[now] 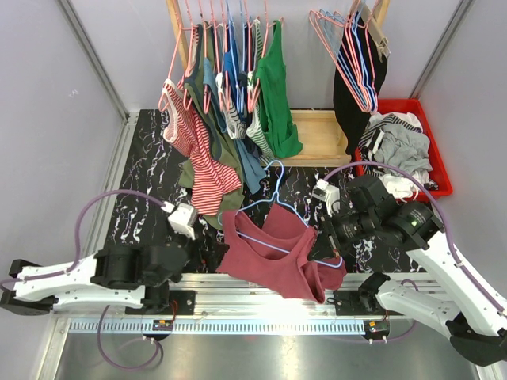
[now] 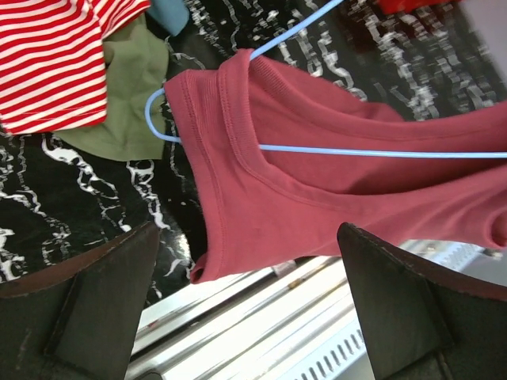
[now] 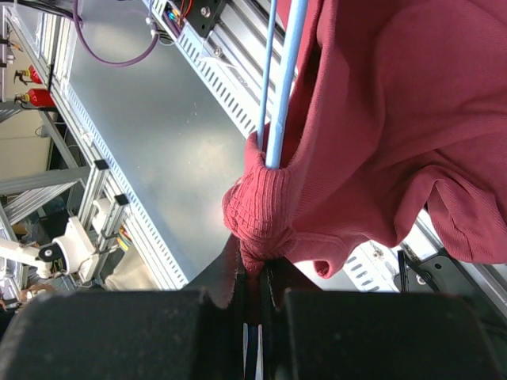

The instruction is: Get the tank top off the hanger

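1. The right gripper point(image 3: 255, 273) is seen closed tight on a bunched fold of the red tank top point(image 3: 396, 119). The fold is pinched between the jaws with no gap showing.
2. Directly beyond that pinch, the blue hanger point(image 3: 281, 103) is seen running into the bunched cloth. Whether the wire itself is caught between the jaws cannot be told.
3. The left gripper point(image 2: 245, 233) is held wide open with nothing in it. Its two fingers point(image 2: 87, 301) are spread to either side of the tank top's free shoulder strap, and no contact with the cloth is shown.
4. In the top view, the tank top point(image 1: 273, 253) is seen spread over the near edge of the table point(image 1: 142, 174), between the two arms. It is threaded on the hanger point(image 1: 273, 186), whose hook points away toward the back.
5. The hanger's long bar is laid roughly left to right, from the strap in front of the left gripper to the end held at the right gripper.
6. The coming move is judged to turn on that axis. The unheld strap lies just ahead of the left gripper, which is the nearer tool. It would have to be drawn off its hanger end outward along the bar while the far side is kept anchored by the right gripper.
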Action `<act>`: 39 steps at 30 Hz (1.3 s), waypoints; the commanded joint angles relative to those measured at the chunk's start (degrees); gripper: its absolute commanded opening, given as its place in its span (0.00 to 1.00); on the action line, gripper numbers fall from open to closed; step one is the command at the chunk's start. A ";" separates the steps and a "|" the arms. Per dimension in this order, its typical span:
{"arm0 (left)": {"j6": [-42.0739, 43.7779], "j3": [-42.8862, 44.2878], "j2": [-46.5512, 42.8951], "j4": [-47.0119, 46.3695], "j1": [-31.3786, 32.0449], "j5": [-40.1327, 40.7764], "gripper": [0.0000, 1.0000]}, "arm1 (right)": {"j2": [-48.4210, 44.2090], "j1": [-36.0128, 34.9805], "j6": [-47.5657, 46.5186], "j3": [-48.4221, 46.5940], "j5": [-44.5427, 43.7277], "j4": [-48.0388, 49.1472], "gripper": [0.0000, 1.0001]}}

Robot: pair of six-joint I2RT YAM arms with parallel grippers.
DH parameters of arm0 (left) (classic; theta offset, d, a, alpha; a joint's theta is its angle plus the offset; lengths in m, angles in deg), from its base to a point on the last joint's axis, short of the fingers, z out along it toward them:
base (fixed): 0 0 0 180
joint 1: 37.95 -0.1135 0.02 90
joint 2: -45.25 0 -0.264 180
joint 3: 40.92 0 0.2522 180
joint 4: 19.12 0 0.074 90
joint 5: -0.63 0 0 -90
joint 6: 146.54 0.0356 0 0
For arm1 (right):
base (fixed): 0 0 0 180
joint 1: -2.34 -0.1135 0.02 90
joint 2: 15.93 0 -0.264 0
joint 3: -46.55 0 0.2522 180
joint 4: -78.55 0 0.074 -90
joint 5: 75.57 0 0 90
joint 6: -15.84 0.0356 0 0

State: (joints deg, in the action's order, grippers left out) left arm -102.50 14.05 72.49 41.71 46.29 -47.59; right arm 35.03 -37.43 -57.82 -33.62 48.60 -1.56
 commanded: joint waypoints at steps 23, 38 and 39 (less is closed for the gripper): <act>11.33 7.22 26.99 -16.31 -18.76 -9.70 0.36 | -3.58 -1.28 0.10 -0.03 3.27 1.66 0.00; 15.80 4.32 13.28 -6.03 -30.53 -9.95 0.00 | -7.27 -2.07 -0.87 -1.70 4.50 -2.47 0.00; 16.24 3.97 12.66 -5.50 -31.50 -10.31 0.00 | -7.71 -2.07 -1.22 -1.96 4.76 -2.82 0.00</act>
State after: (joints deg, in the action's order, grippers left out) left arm -89.14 18.68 87.49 34.52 17.44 -56.90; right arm 29.06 -38.74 -57.96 -32.90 51.53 -2.83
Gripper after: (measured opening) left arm 0.013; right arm 0.062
